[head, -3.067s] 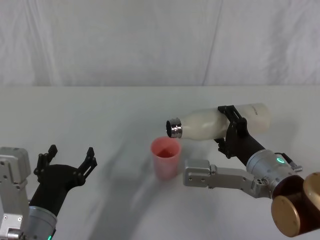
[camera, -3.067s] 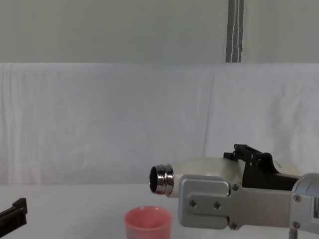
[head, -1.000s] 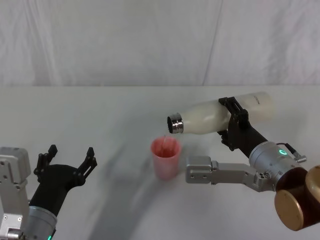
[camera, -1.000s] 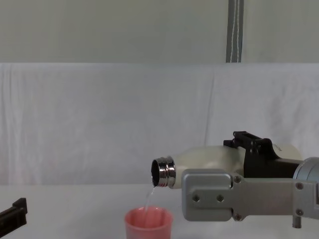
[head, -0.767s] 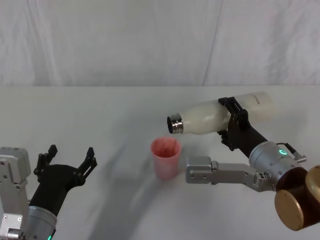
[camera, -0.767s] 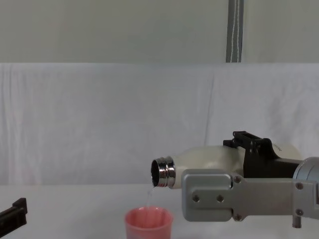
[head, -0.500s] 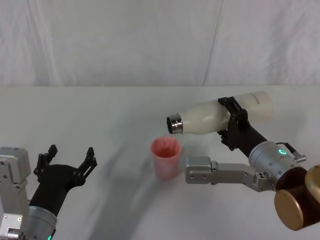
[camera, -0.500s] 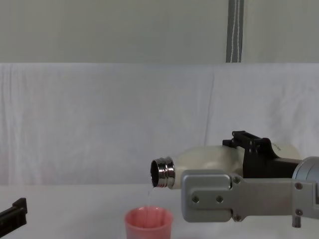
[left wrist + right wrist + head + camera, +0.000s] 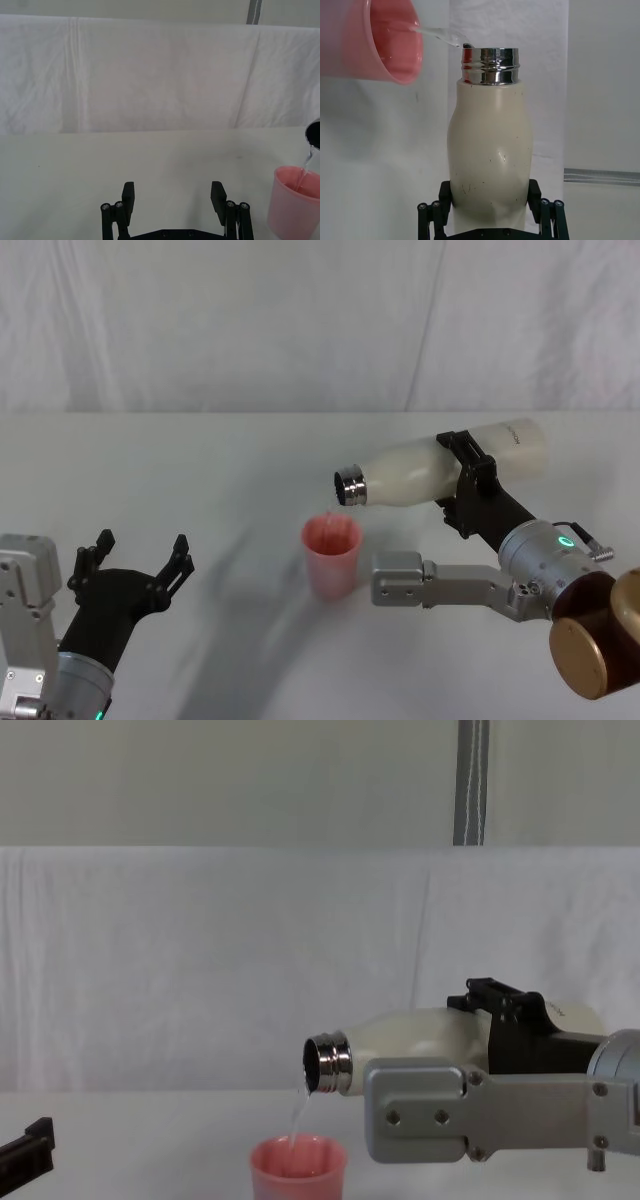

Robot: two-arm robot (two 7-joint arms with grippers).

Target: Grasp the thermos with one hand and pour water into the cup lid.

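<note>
Bright, even, diffuse light throughout, with no hard glare on the white table (image 9: 200,470). Soft grey shadows trailing leftward and toward the camera from the cup lid (image 9: 331,556) in the head view, hinting at light from above and behind-right. Sharp specular bands on the steel neck of the thermos (image 9: 490,150) in the right wrist view. Near rim of the cup lid blurred and oversized there, out of focus. Thin stream of water faint but visible in the chest view. Backdrop cloth faintly creased, evenly lit.
</note>
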